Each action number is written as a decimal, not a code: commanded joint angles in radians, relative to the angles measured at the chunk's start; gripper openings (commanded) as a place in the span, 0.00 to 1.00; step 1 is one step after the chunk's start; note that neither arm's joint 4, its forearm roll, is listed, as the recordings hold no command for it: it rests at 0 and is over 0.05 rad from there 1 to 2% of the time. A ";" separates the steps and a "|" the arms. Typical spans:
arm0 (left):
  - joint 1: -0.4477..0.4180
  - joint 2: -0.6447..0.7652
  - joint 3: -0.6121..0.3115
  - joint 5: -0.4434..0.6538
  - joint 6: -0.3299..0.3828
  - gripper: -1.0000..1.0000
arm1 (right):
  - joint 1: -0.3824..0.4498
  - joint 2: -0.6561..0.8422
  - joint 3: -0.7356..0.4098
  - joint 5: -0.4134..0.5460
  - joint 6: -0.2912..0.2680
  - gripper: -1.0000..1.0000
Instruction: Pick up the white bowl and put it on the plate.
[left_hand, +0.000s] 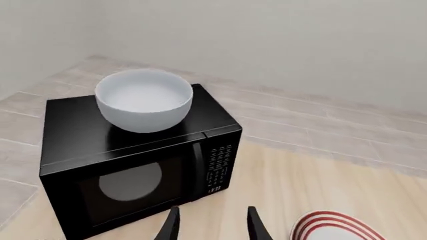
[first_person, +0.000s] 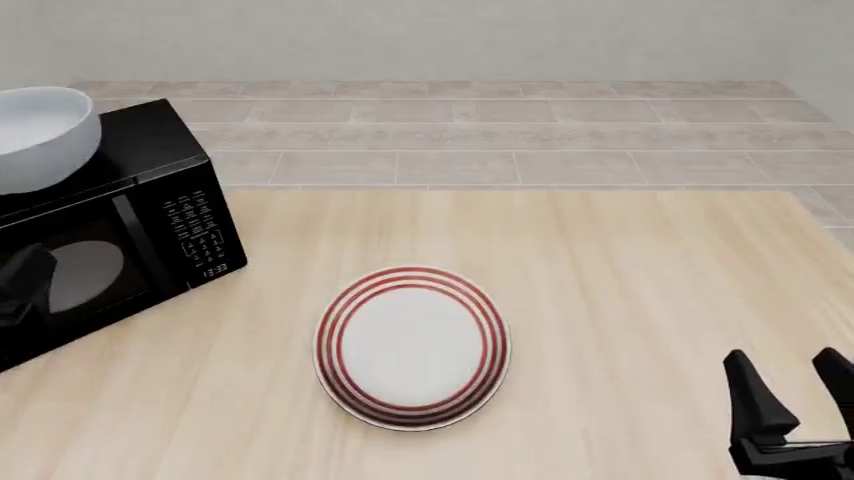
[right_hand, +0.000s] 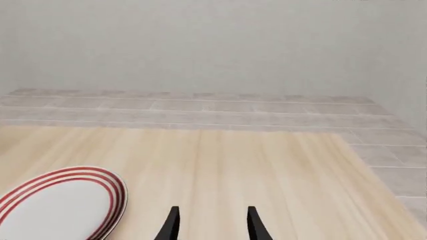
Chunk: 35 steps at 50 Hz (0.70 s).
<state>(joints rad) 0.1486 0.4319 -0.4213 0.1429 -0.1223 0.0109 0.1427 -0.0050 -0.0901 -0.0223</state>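
Left gripper spread, empty; white bowl sits atop microwave far left, a clumsy rim pinch could knock it off

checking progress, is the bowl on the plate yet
No, the bowl sits on top of the microwave, and the plate lies bare on the table.

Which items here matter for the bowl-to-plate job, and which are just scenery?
Job items:
- white bowl, sitting on top of the microwave
- plate, red-ringed, flat on the table, nothing on it
- left gripper, open, facing the microwave
- right gripper, open, off to the plate's right

Just there:
- microwave, black, door closed
- table
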 joint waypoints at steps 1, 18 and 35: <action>0.076 0.123 -0.182 0.086 -0.025 1.00 | 0.003 0.014 -0.001 -0.012 -0.012 1.00; 0.135 0.344 -0.507 0.231 -0.108 1.00 | 0.029 0.109 0.003 -0.107 -0.007 1.00; 0.233 0.530 -0.683 0.274 -0.153 1.00 | 0.042 0.136 0.005 -0.131 0.004 1.00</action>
<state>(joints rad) 0.3249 0.8559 -0.9970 0.3867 -0.2516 0.0434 0.2605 -0.0013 -0.2037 -0.0235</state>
